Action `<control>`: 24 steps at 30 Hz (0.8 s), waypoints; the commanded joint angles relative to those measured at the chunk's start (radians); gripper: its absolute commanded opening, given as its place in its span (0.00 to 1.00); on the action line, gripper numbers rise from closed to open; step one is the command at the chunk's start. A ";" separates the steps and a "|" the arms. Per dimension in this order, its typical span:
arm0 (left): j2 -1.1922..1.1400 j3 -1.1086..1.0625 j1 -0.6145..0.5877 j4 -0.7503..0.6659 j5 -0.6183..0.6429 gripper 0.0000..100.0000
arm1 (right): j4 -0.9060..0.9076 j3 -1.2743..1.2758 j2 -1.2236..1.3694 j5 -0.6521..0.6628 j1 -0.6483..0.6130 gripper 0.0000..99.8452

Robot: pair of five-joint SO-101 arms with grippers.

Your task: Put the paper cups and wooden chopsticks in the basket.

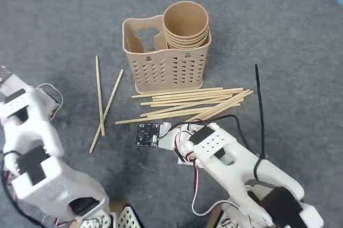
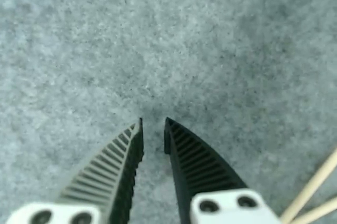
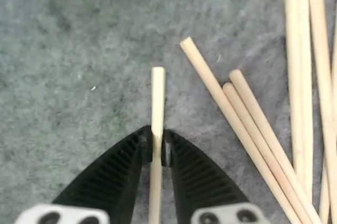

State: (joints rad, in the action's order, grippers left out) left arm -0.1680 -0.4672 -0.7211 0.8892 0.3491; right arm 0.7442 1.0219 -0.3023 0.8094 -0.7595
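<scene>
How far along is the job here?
Done: the cups sit stacked in the basket. In hand: the right tool is shut on one chopstick. Left: the pile in front of the basket and a pair to its left lie on the mat; the left tool is empty.

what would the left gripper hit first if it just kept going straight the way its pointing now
Only the grey mat: the left gripper points down at a bare patch of it. Two chopsticks lie off to the side, outside that line. How near the mat is, I cannot tell.
</scene>
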 commanded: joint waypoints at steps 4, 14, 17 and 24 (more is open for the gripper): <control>0.005 0.041 -0.005 0.006 0.005 0.07 | 0.025 -0.066 -0.056 -0.005 -0.004 0.01; 0.005 0.041 -0.005 0.006 0.005 0.07 | 0.114 -0.218 -0.588 -0.098 -0.010 0.01; 0.005 0.041 -0.003 0.006 0.005 0.07 | 0.028 -0.284 -0.736 -0.224 -0.010 0.01; 0.005 0.041 -0.002 0.006 0.005 0.07 | -0.188 -0.370 -0.808 -0.420 0.018 0.01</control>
State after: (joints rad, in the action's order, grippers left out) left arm -0.1680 -0.4672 -0.7211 0.8892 0.3491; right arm 0.6506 0.7181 -1.0848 0.4488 -0.7656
